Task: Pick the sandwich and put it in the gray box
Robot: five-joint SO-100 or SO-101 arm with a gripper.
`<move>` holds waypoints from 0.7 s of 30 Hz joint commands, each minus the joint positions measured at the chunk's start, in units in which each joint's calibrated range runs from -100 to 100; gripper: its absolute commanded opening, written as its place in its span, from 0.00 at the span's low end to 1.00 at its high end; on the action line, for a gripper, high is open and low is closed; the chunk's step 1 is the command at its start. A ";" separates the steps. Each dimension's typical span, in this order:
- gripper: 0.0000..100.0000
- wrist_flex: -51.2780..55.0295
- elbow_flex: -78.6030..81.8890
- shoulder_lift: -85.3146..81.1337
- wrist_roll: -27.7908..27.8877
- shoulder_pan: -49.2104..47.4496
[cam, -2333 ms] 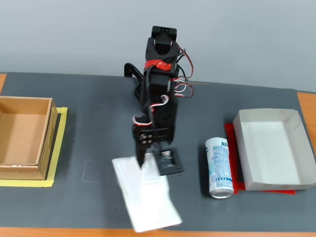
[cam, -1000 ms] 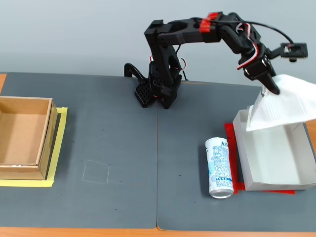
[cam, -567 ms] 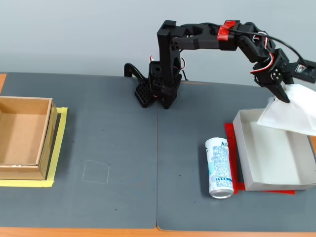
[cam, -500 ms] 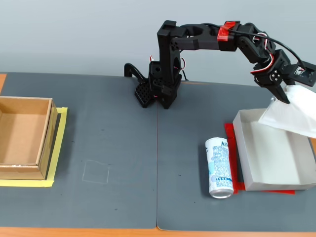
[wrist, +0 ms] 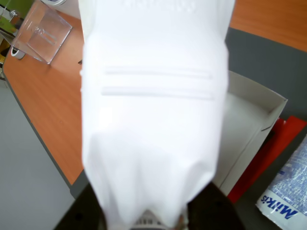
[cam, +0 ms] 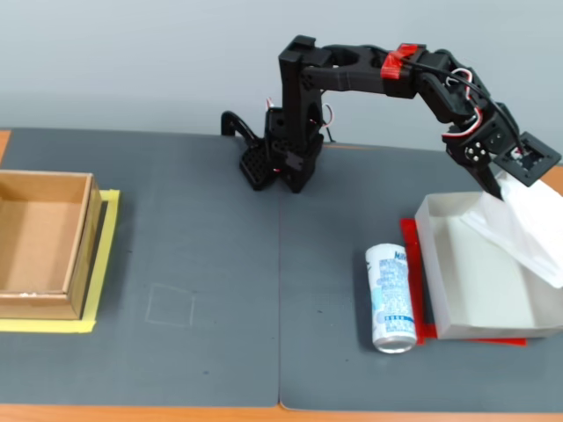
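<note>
My tool (cam: 498,183) grips the sandwich (cam: 524,230) by one end, slanting over the gray box (cam: 457,299), far end at its right wall. Best lower flat inside before letting go.

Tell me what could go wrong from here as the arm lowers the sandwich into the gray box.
The sandwich, held by the gripper, hangs tilted over the gray box's far-right side; released now, it might catch on the rim and slide out. It also fills the wrist view, hiding most of the box. The can lies close beside the box; a sweeping retreat could nudge it.
</note>
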 commanded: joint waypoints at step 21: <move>0.16 -0.12 1.23 -1.45 -0.51 0.47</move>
